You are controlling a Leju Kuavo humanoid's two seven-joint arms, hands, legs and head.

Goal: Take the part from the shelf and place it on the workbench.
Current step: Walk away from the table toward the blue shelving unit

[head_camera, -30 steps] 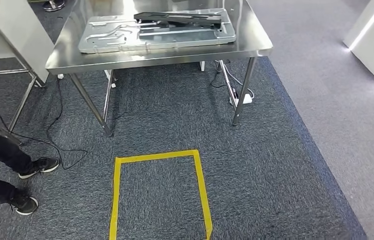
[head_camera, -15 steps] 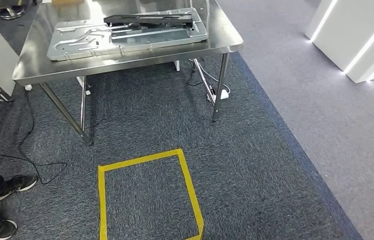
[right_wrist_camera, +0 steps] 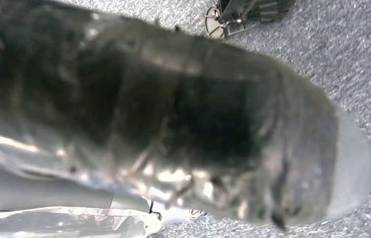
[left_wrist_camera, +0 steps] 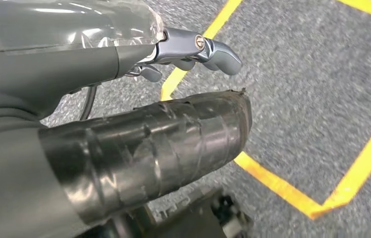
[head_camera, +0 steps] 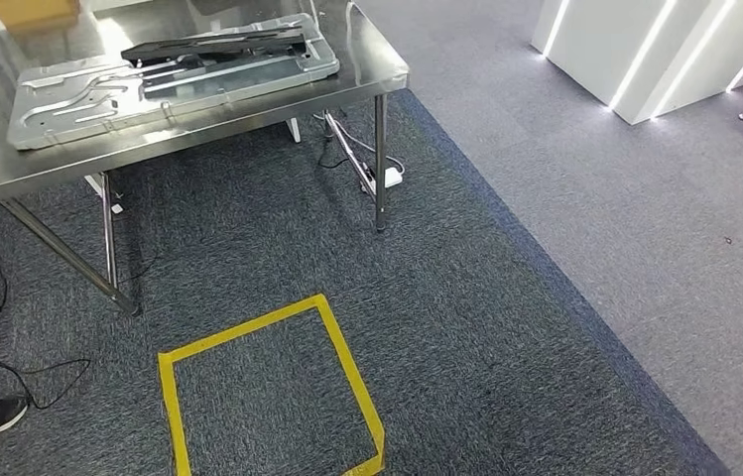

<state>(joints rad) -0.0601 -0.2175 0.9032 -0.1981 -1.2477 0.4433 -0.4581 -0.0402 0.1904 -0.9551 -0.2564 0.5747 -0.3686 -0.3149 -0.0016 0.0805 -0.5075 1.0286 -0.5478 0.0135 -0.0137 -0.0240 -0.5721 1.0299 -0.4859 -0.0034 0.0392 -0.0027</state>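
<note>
Steel workbench (head_camera: 367,74) with its tray (head_camera: 50,119) had slid toward 9 o'clock within 1 second; the camera turned right, likely seeking the shelf. Left hand (left_wrist_camera: 138,144) hung empty, fingers (left_wrist_camera: 213,49) loosely apart; right hand (right_wrist_camera: 173,124) blurred, fingers unreadable.

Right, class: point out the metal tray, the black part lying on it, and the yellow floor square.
metal tray (head_camera: 60,104), head view, bare ribbed left section.
black part (head_camera: 213,45), head view, middle of its top.
yellow floor square (head_camera: 342,357), head view, right-hand tape strip.
</note>
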